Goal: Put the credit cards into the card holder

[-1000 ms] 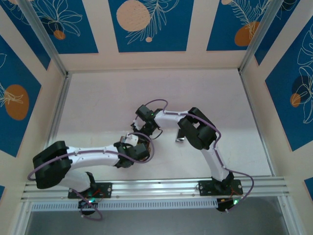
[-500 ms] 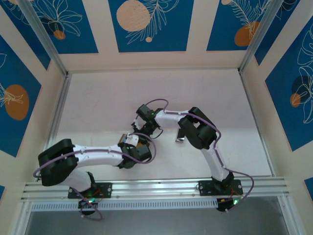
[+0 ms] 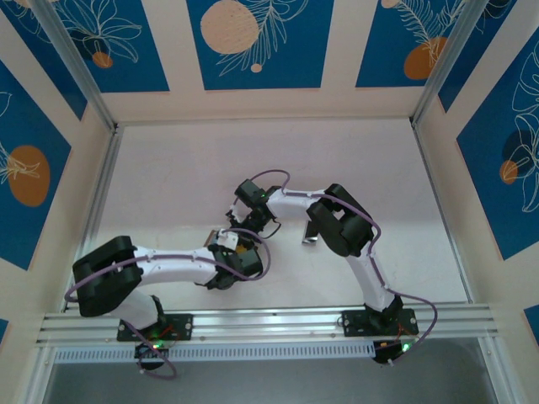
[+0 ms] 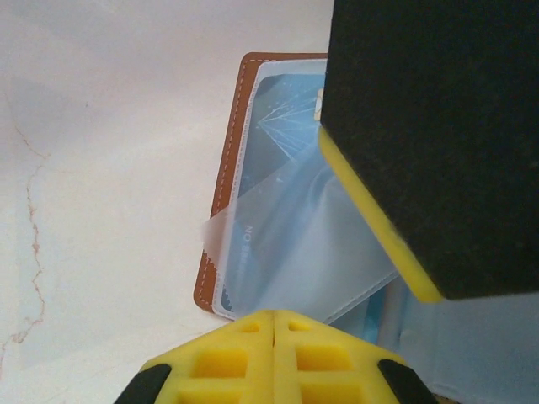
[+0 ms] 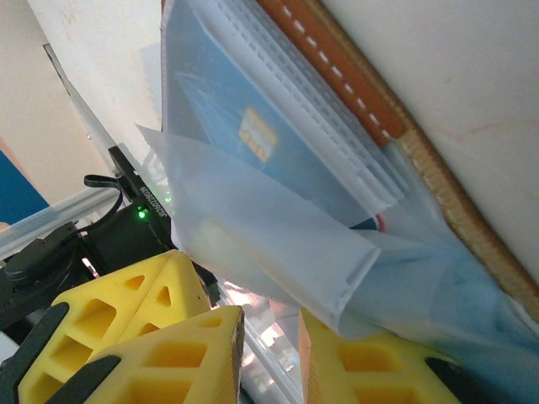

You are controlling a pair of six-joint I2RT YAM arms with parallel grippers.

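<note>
Left wrist view: looks partly done, blue credit card (image 4: 278, 143) tucked behind clear sleeve (image 4: 295, 252) of card holder (image 4: 221, 252). Left gripper (image 4: 274, 324) clamped shut; right gripper (image 5: 271, 353) narrowly parted, hold unclear.

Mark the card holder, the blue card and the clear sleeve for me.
card holder (image 4: 224, 177): left wrist view, brown left edge.
blue card (image 4: 282, 139): left wrist view, its printed face.
clear sleeve (image 4: 286, 257): left wrist view, loose flap.

We count one brown leather folding card holder (image 4: 224, 194) at centre left of the left wrist view. It holds one blue plastic credit card (image 4: 282, 143) with a gold chip, and layered clear plastic sleeves (image 4: 295, 252), number unclear. From above, two white jointed robot arms: left arm (image 3: 173, 263), right arm (image 3: 369, 273).
</note>
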